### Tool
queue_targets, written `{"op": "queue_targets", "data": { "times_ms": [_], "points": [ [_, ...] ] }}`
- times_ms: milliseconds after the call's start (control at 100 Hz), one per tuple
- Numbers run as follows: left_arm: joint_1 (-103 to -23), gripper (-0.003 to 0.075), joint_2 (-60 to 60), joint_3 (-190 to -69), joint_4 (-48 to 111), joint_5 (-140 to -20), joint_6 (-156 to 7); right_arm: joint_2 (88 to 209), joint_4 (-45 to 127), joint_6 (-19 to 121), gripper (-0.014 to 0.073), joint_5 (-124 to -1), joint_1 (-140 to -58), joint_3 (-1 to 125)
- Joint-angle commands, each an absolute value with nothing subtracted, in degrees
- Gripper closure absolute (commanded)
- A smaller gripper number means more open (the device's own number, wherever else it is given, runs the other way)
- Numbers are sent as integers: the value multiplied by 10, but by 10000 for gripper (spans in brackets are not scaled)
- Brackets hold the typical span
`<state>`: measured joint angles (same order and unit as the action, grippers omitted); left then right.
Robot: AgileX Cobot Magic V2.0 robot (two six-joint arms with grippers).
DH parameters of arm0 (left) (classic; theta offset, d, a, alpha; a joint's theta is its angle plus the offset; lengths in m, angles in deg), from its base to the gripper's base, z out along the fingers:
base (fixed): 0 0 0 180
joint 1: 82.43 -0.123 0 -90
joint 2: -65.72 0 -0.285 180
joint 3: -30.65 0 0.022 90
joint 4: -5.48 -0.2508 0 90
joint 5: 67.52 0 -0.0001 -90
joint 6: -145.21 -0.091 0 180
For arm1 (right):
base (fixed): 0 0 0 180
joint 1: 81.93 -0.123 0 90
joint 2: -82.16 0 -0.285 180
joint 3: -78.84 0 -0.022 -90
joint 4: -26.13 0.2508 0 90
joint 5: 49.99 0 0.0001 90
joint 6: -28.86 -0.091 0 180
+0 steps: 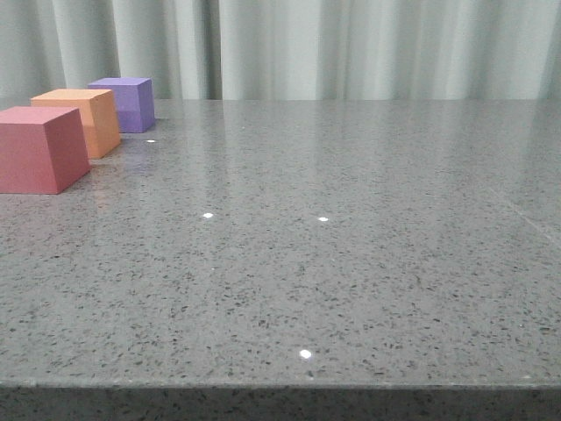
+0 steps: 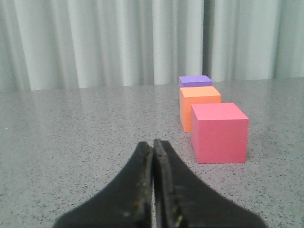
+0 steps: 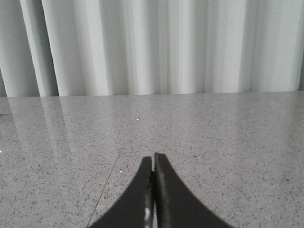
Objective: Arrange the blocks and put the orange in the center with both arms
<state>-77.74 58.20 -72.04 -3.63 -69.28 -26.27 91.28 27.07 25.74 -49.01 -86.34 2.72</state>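
The three blocks (image 1: 74, 132) line up at the bench's (image 1: 351, 263) far left, ahead of the clenched, empty left tool (image 2: 153, 147), the orange block (image 2: 199, 105) already between the others, while the right tool (image 3: 153, 161), also clenched, sees none.

Three cubes stand in a receding row at the far left of the counter (image 1: 351, 263): red-pink cube (image 1: 39, 149) nearest, orange cube (image 1: 83, 121) between, purple cube (image 1: 125, 103) farthest.

The left gripper (image 2: 153, 145) and right gripper (image 3: 153, 159) each hold their 2 black fingers pressed together, empty.
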Motion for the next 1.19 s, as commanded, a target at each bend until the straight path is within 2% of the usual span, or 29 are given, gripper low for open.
{"op": "queue_targets", "data": {
  "times_ms": [0, 1180],
  "points": [
    [-777, 739, 600, -695, -36, -643, -259, 885, 272, 264, 660, -437, -859, 21],
    [-777, 739, 600, -695, -36, -643, -259, 882, 270, 264, 660, -429, -859, 10]
  ]
}}
